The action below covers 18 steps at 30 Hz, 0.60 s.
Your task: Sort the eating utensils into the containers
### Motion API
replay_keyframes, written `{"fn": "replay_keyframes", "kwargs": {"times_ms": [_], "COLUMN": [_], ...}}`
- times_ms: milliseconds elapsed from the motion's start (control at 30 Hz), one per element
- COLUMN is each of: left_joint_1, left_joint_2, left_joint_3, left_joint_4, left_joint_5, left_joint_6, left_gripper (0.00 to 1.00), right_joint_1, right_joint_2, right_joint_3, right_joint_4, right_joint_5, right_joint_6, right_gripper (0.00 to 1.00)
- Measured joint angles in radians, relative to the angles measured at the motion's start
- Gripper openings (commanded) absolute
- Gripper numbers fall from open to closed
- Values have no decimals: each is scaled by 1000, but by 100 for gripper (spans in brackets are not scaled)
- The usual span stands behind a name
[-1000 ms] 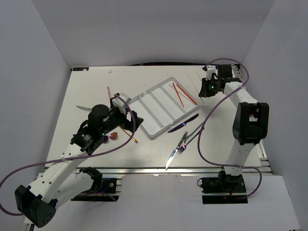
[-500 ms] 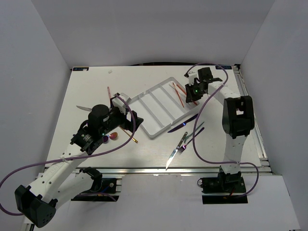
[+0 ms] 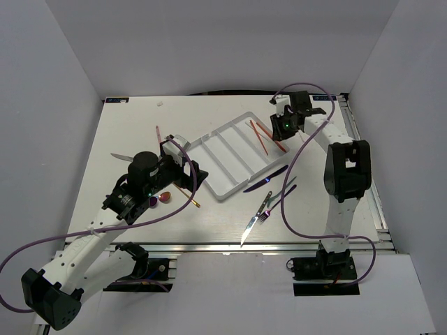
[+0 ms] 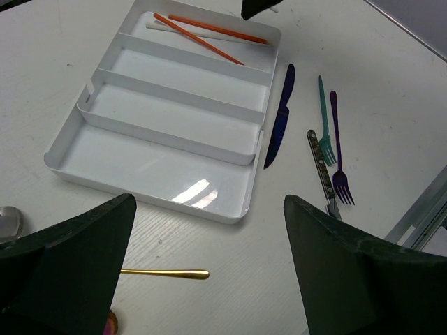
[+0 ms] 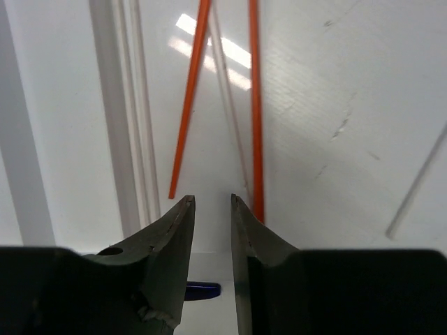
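The tabletop (image 3: 133, 118) and the white tray (image 3: 222, 167), set diagonally near its middle, lie as they did a second ago, and the left arm (image 3: 143, 178) has not moved. The right arm (image 3: 353, 174) has swung in from the far right corner and now reaches over the tray's far end compartment. Its end effector (image 5: 211, 202) has its jaws parted by a narrow gap with nothing between them, just above two chopsticks (image 5: 188, 105). The left end effector (image 4: 209, 201) stands wide open and holds nothing, near the tray's near-left wall.

The broadest bare tabletop runs along the far and left edges. The right edge is close behind the right arm.

The chopsticks are thin, straight and red-orange, splayed in a narrow V inside that far compartment. A blue knife (image 4: 279, 115) lies just beside the tray's near-right wall. Beyond it lie a teal fork (image 4: 323, 122), a purple fork (image 4: 337, 150) and a silver knife (image 3: 249, 229).
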Motion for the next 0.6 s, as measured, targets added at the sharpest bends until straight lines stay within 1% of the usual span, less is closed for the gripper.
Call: {"fn": "replay_keyframes", "kwargs": {"times_ms": [33, 133, 167, 267, 300, 433, 600], "left_joint_1": [0, 0, 0, 0, 0, 0, 0], "left_joint_2": [0, 0, 0, 0, 0, 0, 0], "left_joint_3": [0, 0, 0, 0, 0, 0, 0], "left_joint_4": [0, 0, 0, 0, 0, 0, 0], "left_joint_5": [0, 0, 0, 0, 0, 0, 0], "left_joint_6": [0, 0, 0, 0, 0, 0, 0], "left_gripper": [98, 98, 98, 98, 98, 98, 98], "right_joint_1": [-3, -16, -23, -42, -48, -69, -101], "right_joint_2": [0, 0, 3, 31, 50, 129, 220], "right_joint_3": [14, 55, 69, 114, 131, 174, 229], "right_joint_4": [3, 10, 14, 28, 34, 44, 25], "right_joint_5": [14, 95, 128, 190, 214, 272, 286], "right_joint_6": [-2, -12, -16, -18, -18, -23, -21], "right_gripper": [34, 38, 41, 54, 56, 57, 56]}}
